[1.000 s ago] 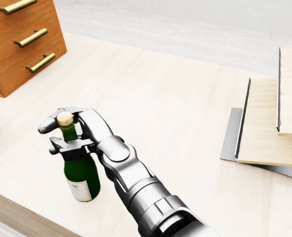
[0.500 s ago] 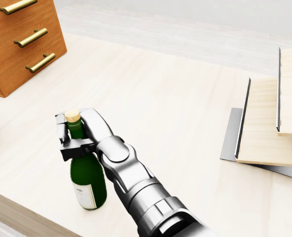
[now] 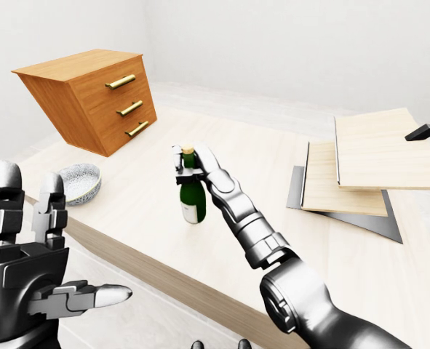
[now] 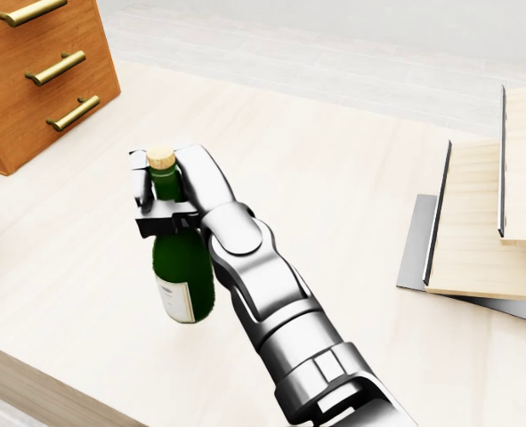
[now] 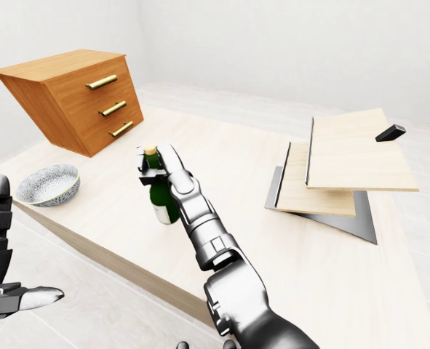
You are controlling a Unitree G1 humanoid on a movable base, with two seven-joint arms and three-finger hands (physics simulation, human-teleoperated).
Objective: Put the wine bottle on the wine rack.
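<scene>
A dark green wine bottle [image 4: 184,271] with a cork and a white label stands upright over the pale wooden table [image 4: 334,160]. My right hand [image 4: 160,200] is shut on its neck just under the cork. The bottle also shows in the left-eye view [image 3: 193,202], near the table's middle. The wine rack [image 4: 476,231], stepped pale wood boards on a grey base, stands at the right of the table, well apart from the bottle. My left hand [image 3: 47,254] is open and empty at the lower left of the left-eye view, off the table.
A wooden chest of three drawers [image 3: 98,102] with brass handles sits at the table's upper left. A patterned bowl [image 5: 49,184] lies near the table's left edge. A small black block [image 3: 421,132] rests on the rack's top board.
My right hand closed on the bottle's neck and has carried the bottle up and to the right in the head view. The camera has not moved.
</scene>
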